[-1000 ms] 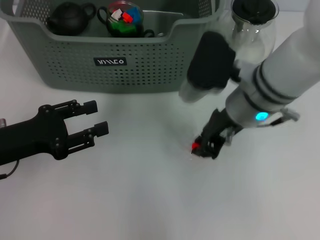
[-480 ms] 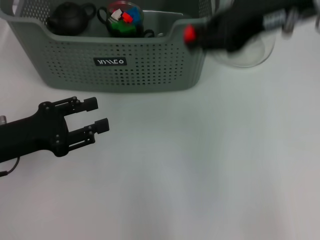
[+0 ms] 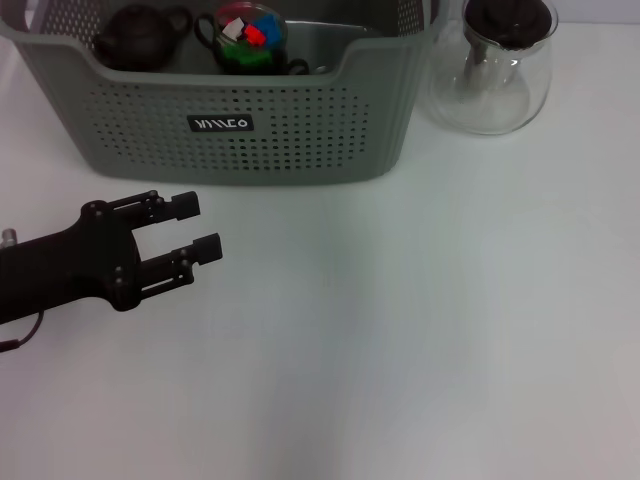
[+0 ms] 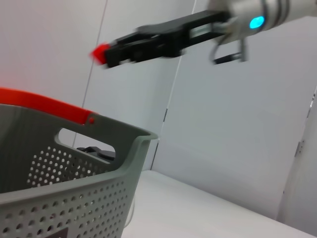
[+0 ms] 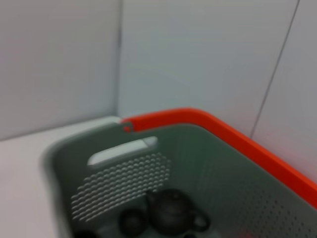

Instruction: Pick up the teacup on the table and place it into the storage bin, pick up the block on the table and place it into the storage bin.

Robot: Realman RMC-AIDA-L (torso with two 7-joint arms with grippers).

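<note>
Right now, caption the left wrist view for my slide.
Right gripper carries the red block above the storage bin.

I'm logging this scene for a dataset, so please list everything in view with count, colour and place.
storage bin: one, grey-green, perforated, back of the table.
teapot: one, dark, inside the bin.
teacup: one, dark, inside the bin, holding coloured blocks.
glass carafe: one, clear with black lid, on the table beside the bin.
table: one, white.
red block: one, held high above the bin in the left wrist view.
left gripper: black, open, low in front of the bin.
right gripper: black, shut on the red block.
</note>
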